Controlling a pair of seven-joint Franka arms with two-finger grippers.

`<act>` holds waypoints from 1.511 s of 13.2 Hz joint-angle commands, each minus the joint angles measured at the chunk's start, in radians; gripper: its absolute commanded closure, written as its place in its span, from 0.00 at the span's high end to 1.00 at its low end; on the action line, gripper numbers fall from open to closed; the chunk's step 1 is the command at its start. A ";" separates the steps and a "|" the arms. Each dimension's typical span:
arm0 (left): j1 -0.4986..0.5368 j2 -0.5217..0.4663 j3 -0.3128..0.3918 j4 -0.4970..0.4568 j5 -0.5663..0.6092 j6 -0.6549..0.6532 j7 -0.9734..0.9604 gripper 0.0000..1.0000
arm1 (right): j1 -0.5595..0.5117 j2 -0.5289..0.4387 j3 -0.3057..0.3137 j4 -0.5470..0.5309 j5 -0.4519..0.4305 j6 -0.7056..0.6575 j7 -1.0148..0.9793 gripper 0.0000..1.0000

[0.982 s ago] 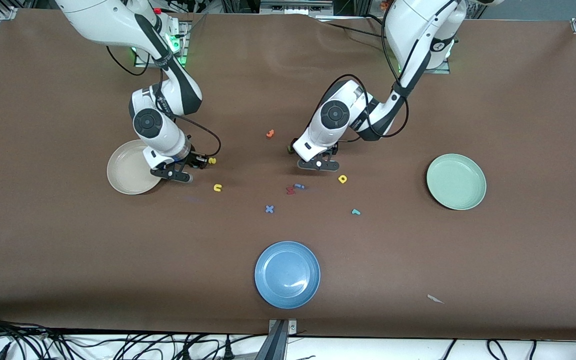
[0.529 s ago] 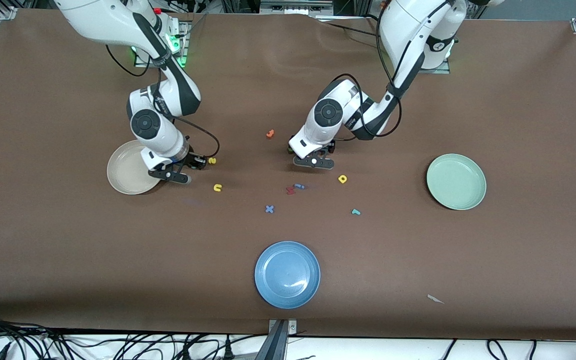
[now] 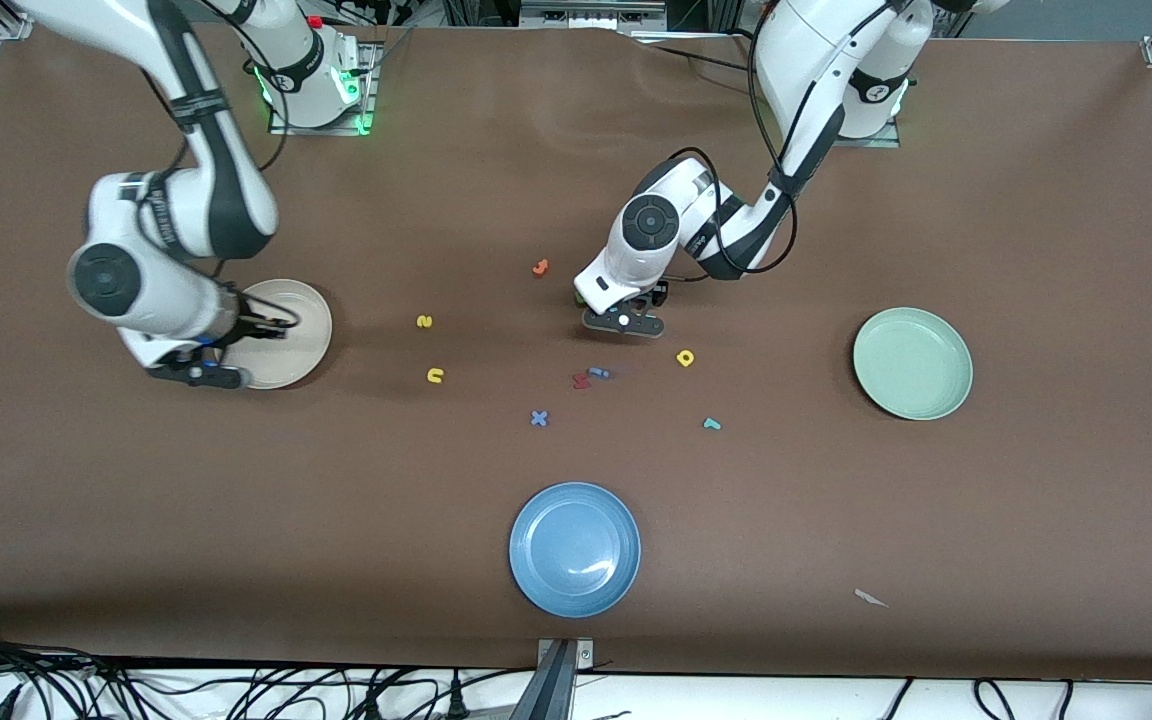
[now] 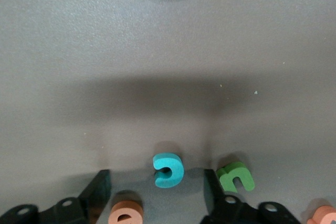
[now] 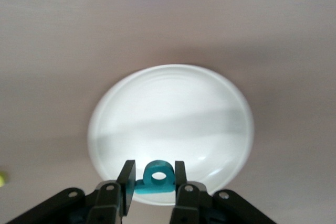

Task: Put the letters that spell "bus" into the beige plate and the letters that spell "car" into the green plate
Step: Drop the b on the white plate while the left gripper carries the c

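Right gripper [image 5: 151, 184] clamped on teal "b" [image 5: 155, 178] above beige plate [image 5: 173, 129] for release; left gripper [image 4: 157, 195] jaws spread, straddling teal "c" [image 4: 168, 170] on bench, ready to pinch

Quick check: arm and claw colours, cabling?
Both arms have glossy white shells with black joint bands and round dark grey joint caps. Loose black cables loop along the forearms. The left claw and right claw are black; green lights glow at the bases.

The teal "b" [image 5: 156, 178] hangs pinched over the beige plate's [image 3: 308, 330] edge. Yellow "s" [image 3: 424, 321] and "u" [image 3: 435, 375] lie beside that plate; teal "c" [image 4: 168, 169], yellow "a" [image 3: 685, 357] and teal "r" [image 3: 711, 424] lie mid-table; the green plate [image 3: 912, 362] holds nothing.
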 commanded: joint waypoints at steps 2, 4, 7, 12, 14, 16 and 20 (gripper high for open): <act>-0.011 0.020 0.008 0.022 0.023 -0.005 0.000 0.49 | -0.015 0.082 -0.040 -0.015 -0.008 0.063 -0.117 0.22; -0.011 0.021 0.009 0.022 0.023 -0.005 0.000 0.44 | -0.038 0.114 -0.042 -0.033 -0.003 0.107 -0.163 0.23; -0.011 0.021 0.009 0.022 0.023 -0.005 -0.001 0.28 | -0.049 0.124 -0.040 -0.035 0.000 0.115 -0.181 0.82; -0.011 0.017 0.009 0.023 0.025 -0.010 0.002 0.00 | -0.031 0.053 0.013 -0.001 0.027 -0.006 -0.081 0.99; 0.001 -0.009 0.017 0.037 0.028 -0.045 0.003 0.00 | -0.031 0.000 0.087 0.005 0.027 -0.026 0.013 0.99; 0.051 -0.055 0.018 0.051 0.030 -0.123 0.006 0.00 | -0.031 -0.028 0.171 0.006 0.027 -0.023 0.120 0.99; 0.228 -0.157 0.017 0.039 0.023 -0.255 0.216 0.00 | -0.031 -0.011 0.316 -0.001 0.027 0.064 0.216 0.99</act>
